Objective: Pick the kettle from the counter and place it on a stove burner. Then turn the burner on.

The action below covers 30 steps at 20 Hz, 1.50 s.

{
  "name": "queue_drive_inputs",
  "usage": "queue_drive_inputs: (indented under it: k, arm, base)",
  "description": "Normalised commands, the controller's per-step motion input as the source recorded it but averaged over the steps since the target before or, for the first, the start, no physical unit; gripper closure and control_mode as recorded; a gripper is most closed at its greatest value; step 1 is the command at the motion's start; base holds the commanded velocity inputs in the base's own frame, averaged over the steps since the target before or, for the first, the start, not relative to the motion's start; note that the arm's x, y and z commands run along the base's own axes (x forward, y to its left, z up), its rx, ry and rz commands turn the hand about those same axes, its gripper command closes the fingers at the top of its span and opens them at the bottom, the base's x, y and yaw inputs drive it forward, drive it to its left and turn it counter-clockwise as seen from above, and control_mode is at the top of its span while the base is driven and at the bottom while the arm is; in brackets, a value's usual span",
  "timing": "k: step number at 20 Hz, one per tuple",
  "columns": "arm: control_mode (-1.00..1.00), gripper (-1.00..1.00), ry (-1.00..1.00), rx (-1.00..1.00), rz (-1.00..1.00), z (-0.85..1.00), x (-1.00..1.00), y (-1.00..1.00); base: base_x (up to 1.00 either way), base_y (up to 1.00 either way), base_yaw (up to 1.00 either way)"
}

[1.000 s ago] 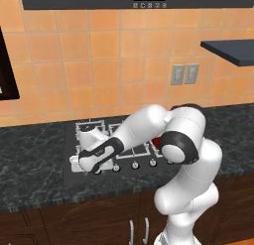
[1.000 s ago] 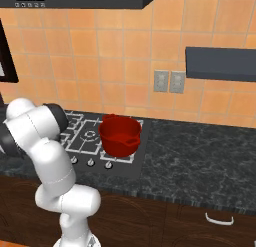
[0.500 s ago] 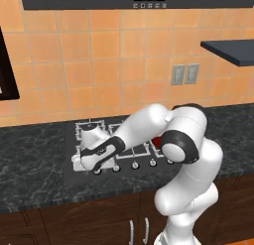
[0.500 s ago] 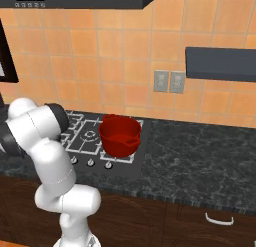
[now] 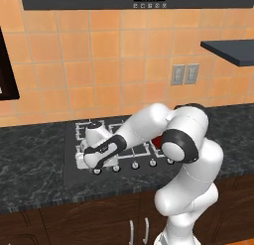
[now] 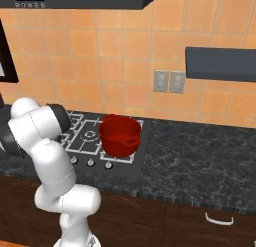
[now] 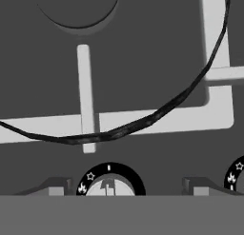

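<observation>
Silvery-grey and rounded, a shape taken to be the kettle (image 5: 93,134) is seen in the left base view on the front-left grate (image 5: 82,149) of the stove, just behind the arm's wrist. It cannot be told apart from the white hand with certainty. The tool (image 5: 99,164) is held low over the row of knobs (image 5: 135,165) at the front of the stove panel, and the dark marbled desk (image 5: 30,164) lies to either side.

In the right base view the arm (image 6: 45,136) is bent across the left of the stove. The red pot (image 6: 120,135) stands on the right grate, well apart from the work, and 3 knobs (image 6: 90,162) are visible below it.

In the hand view the tool (image 7: 126,184) is spread wide, with nothing pinched. 1 knob (image 7: 110,184) lies between its fingertips, nearer the left one, and a 2nd knob (image 7: 237,174) is cut by the right edge. Pale grate bars (image 7: 143,120) run beyond, and a thin dark arc (image 7: 157,116), probably the kettle's handle, crosses in front of them.

The step in hand is judged to be the turning of the burner knob. The knob should be centred between the fingertips by a small sideways shift before the tool is lowered and closed. The dark arc should be kept clear, and the knob should be confirmed as the one for the kettle's burner.
</observation>
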Motion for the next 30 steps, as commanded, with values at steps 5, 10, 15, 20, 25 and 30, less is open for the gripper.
queue_drive_inputs:
  k: [5,10,15,20,25,30]
  arm:
    - [-1.0,-1.0,0.0,-0.01,0.0,-0.16,-0.29,0.0]
    - [-1.0,-1.0,0.0,0.0,0.0,-0.11,-0.29,0.0]
    - [-1.0,1.0,0.0,0.0,0.0,-0.18,0.05,0.0]
    - [-1.0,1.0,0.0,0.0,0.0,-0.01,0.0,0.0]
    - [-1.0,1.0,0.0,0.0,0.0,0.0,0.0,0.0]
    - [-1.0,1.0,0.0,0.0,0.09,-0.12,0.0,0.0]
  base:
    - [0.0,0.0,0.0]
    - [0.0,0.0,0.0]
    - [0.0,0.0,0.0]
    - [0.0,0.0,0.0]
    - [0.0,0.0,0.0]
    - [0.0,0.0,0.0]
